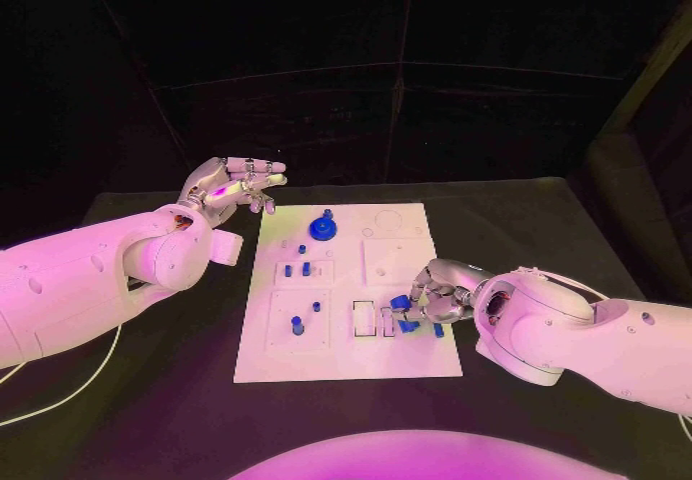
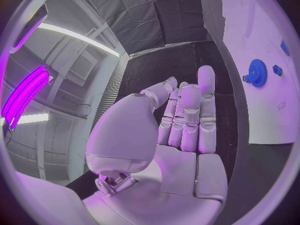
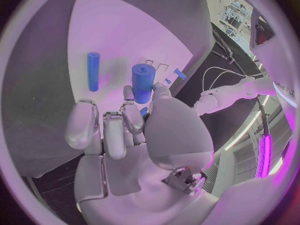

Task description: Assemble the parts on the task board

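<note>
The white task board lies in the middle of the black table. My right hand is over the board's right edge and pinches a short blue cylinder between thumb and fingers, well above the board. A thin blue rod lies flat on the board beside it. A blue gear stands at the board's far end, also seen as the blue gear in the left wrist view. My left hand is raised off the board's far left corner, fingers apart, holding nothing.
Small blue pegs stand in the board's left column, and another peg stands nearer me. A rectangular slot sits just left of my right hand. Bare black table surrounds the board.
</note>
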